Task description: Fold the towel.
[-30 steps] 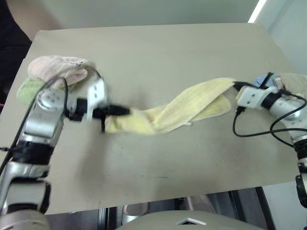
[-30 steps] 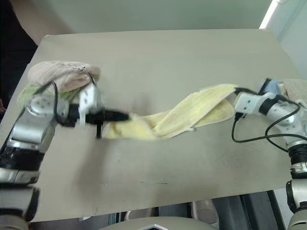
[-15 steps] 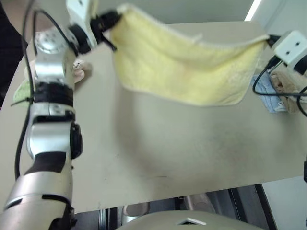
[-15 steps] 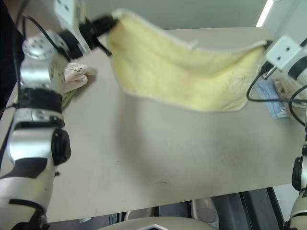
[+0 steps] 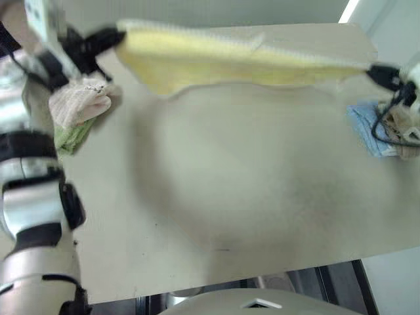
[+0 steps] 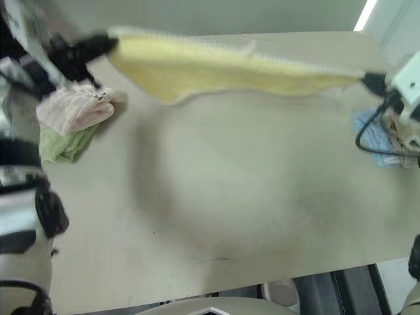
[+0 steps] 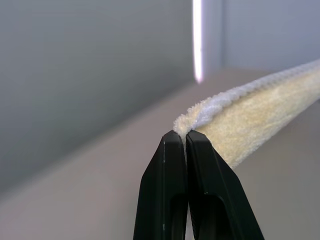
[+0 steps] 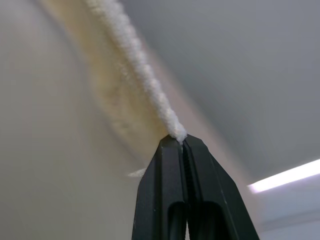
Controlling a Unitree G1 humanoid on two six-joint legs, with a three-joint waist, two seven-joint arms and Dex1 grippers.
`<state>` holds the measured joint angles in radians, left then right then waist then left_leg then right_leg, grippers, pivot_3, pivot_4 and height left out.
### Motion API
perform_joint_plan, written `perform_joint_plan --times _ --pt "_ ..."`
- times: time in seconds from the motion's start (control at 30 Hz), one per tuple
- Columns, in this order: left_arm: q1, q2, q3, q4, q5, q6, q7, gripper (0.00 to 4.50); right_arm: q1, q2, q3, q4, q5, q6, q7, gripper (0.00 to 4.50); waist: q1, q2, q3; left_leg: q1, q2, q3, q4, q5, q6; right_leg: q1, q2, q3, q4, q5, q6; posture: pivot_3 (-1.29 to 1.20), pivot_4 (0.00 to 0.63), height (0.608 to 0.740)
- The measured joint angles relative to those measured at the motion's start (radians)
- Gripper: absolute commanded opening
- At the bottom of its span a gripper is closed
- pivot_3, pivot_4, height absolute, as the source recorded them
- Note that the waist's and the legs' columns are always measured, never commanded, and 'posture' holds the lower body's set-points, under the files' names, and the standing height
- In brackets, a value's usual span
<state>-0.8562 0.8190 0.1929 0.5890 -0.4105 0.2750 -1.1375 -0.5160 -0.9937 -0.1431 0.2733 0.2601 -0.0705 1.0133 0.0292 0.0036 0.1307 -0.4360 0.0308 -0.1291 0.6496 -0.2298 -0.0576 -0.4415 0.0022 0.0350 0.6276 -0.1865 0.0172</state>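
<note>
Beige table [image 5: 262,197] below us. We hold towel [image 5: 236,62] stretched taut in air, left end effector [image 7: 185,137] and right end effector [image 8: 179,141] each clamped on corner. Since a second ago: lifted off table, probably ready to lay flat.

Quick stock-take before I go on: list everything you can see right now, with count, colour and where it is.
towel: one, pale yellow, stretched in the air above the table's far side, between the two pincers
pink towel: one, bunched, at the table's left edge
green cloth: one, under and beside the pink towel
light blue towel: one, at the table's right edge
beige cloth: one, on the light blue towel
table: one, beige top, under it all
left pincer: black fingers, shut on the towel's left corner
right pincer: black fingers, shut on the towel's right corner
</note>
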Motion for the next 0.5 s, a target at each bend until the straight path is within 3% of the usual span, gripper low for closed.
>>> perform_joint_plan --times 0.1,0.17,0.27,0.3,0.37,0.5 --pt "0.325 0.08 0.02 -0.292 -0.085 0.157 -0.084 0.0 0.225 -0.034 -0.036 -0.18 0.1 0.154 0.092 0.03 -0.001 -0.001 0.0 -0.002 0.0 0.002 0.001 -0.002 0.0 -0.002 0.001 0.002 -0.001 0.0 0.0 0.0 0.15 0.74" --pt "0.453 0.113 0.039 -0.446 -0.144 0.244 -0.107 0.0 0.302 -0.044 -0.047 -0.249 0.132 0.214 0.125 0.03 0.001 -0.003 0.0 0.0 0.0 0.002 0.003 -0.006 0.001 -0.002 0.001 0.001 -0.001 -0.001 0.0 0.0 0.15 0.74" --pt "0.581 0.163 0.084 -0.615 -0.193 0.319 -0.117 0.0 0.348 -0.066 -0.055 -0.331 0.173 0.283 0.17 0.03 0.003 -0.002 0.0 0.006 0.0 0.002 0.013 -0.013 0.012 0.001 0.001 0.002 0.013 -0.002 -0.004 0.0 0.15 0.74" --pt "0.613 0.172 0.089 -0.642 -0.195 0.333 -0.115 0.0 0.353 -0.074 -0.058 -0.341 0.18 0.305 0.184 0.03 0.002 -0.002 0.0 0.014 0.0 0.003 0.014 -0.014 0.012 0.007 0.001 0.003 0.016 -0.008 -0.013 0.0 0.15 0.74" --pt "0.652 0.176 0.092 -0.669 -0.195 0.352 -0.104 0.0 0.361 -0.088 -0.068 -0.356 0.197 0.337 0.207 0.03 0.0 -0.003 0.0 0.026 0.0 0.004 0.014 -0.014 0.012 0.018 0.003 0.008 0.018 -0.008 -0.015 0.0 0.15 0.74" --pt "0.686 0.193 0.107 -0.683 -0.205 0.383 -0.105 0.0 0.384 -0.129 -0.075 -0.367 0.212 0.381 0.271 0.03 -0.007 -0.004 0.001 0.038 0.0 0.003 0.014 -0.013 0.012 0.03 0.015 0.025 0.018 -0.014 -0.005 0.0 0.15 0.74"
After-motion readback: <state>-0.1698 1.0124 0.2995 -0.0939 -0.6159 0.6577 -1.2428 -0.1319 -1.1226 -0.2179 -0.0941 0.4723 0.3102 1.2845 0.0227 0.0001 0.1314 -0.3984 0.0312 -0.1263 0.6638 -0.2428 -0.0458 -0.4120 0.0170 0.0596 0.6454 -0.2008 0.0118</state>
